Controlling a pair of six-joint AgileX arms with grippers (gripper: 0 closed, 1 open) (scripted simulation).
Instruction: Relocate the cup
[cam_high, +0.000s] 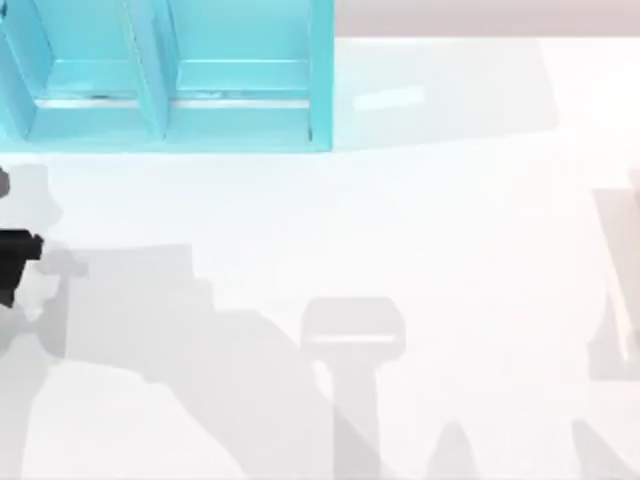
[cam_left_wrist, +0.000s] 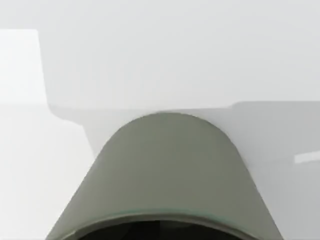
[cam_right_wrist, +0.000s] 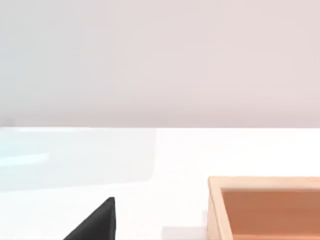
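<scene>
No brand, label or legible writing is seen on any surface. In the top view, a light blue shelf unit (cam_high: 170, 75) with two open compartments is set at the far left of the white table (cam_high: 400, 230). A black part of the left arm (cam_high: 18, 262) is seen at the table's left edge, level with the middle of the table; grey shadows are cast across the near half.

In the left wrist view, a grey-green cup (cam_left_wrist: 167, 175) is shown close beneath the camera, its rounded wall and darker rim in the foreground, with white table surface behind it (whether it is clamped by the left gripper cannot be told, as the fingers are not seen).

In the right wrist view, a wooden box (cam_right_wrist: 265, 207) with an orange-brown interior is shown resting on the table, and one dark fingertip of the right gripper (cam_right_wrist: 97, 222) is seen beside it, apart from it; the state of this claw cannot be told.
</scene>
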